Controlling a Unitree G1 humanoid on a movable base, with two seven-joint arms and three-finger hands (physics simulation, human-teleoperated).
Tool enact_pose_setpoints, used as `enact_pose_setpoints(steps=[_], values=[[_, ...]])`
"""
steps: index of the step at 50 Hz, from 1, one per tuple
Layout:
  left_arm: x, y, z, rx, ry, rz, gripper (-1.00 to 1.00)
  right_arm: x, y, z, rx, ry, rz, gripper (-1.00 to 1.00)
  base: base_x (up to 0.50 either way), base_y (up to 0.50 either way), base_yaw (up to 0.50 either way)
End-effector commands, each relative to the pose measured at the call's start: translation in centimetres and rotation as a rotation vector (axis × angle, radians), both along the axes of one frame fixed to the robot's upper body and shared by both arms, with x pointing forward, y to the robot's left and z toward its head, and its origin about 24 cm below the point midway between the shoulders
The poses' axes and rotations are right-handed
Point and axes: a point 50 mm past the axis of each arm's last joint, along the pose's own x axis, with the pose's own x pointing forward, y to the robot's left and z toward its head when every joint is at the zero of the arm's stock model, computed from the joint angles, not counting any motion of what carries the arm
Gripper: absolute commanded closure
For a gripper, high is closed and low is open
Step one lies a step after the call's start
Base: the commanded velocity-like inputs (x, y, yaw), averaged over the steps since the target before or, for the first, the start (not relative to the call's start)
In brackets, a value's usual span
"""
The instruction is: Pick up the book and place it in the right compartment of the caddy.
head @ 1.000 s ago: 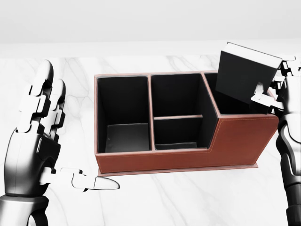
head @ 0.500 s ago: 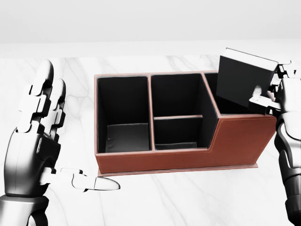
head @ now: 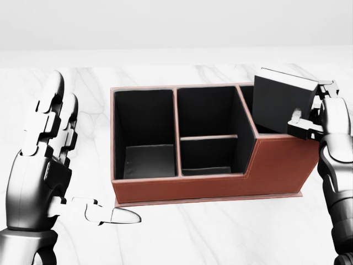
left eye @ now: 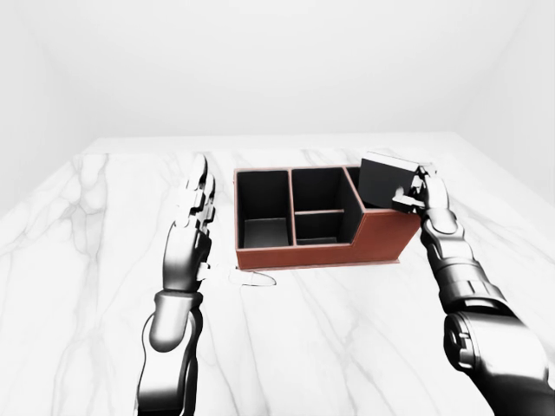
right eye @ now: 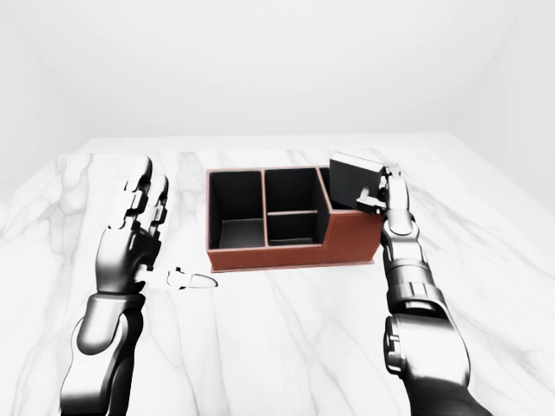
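The brown caddy (head: 276, 165) with black compartments stands on the marble table in the middle of the head view. My right hand (head: 315, 117) is shut on the black book (head: 280, 102), which stands tilted with its lower edge down inside the caddy's right compartment (head: 249, 102). The book's upper part sticks out above the caddy's rim. My left hand (head: 83, 165) is open and empty, upright to the left of the caddy, apart from it. The book also shows in the left-eye view (left eye: 381, 180).
The marble table (left eye: 104, 225) spreads wide on all sides of the caddy. The caddy's left compartment (head: 144, 138) and two middle compartments (head: 207, 132) hold nothing. A white wall lies beyond the table's far edge.
My right hand has lowered the book further into the right compartment and moved slightly left. The left hand has not moved.
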Motion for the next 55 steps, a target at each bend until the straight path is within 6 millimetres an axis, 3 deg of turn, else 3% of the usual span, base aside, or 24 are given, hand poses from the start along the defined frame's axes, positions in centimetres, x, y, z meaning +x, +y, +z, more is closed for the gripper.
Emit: enact_pose_setpoints(steps=[1, 17, 18, 19, 41, 49, 55], values=[[0.0, 0.2, -0.2, -0.009, 0.010, 0.007, -1.00, 0.3, -0.2, 1.1, 0.043, -0.047, -0.019, 1.00, 0.00, 0.00, 0.00], [0.0, 0.1, -0.2, -0.007, 0.010, 0.006, -1.00, 0.2, -0.4, 0.9, 0.044, -0.034, -0.026, 1.00, 0.00, 0.00, 0.00], [0.0, 0.1, -0.1, -0.006, 0.002, 0.005, -1.00, 0.2, -0.4, 0.9, 0.045, -0.035, -0.029, 0.73, 0.01, 0.00, 0.00], [0.0, 0.1, 0.0, -0.006, 0.002, 0.005, -1.00, 0.3, -0.5, 0.9, 0.049, -0.036, -0.032, -1.00, 0.00, 0.00, 0.00], [-0.1, 0.1, 0.0, -0.006, 0.000, 0.005, -1.00, 0.3, -0.6, 1.5, 0.052, -0.059, -0.032, -1.00, 0.00, 0.00, 0.00], [0.0, 0.2, 0.0, -0.007, 0.000, 0.006, -1.00, 0.1, 0.1, 5.3, 0.016, -0.233, 0.011, -1.00, 0.00, 0.00, 0.00], [-0.1, 0.1, 0.2, -0.007, -0.008, 0.005, -1.00, -1.2, 0.9, 10.2, 0.003, -0.366, 0.038, -1.00, 0.00, 0.00, 0.00]])
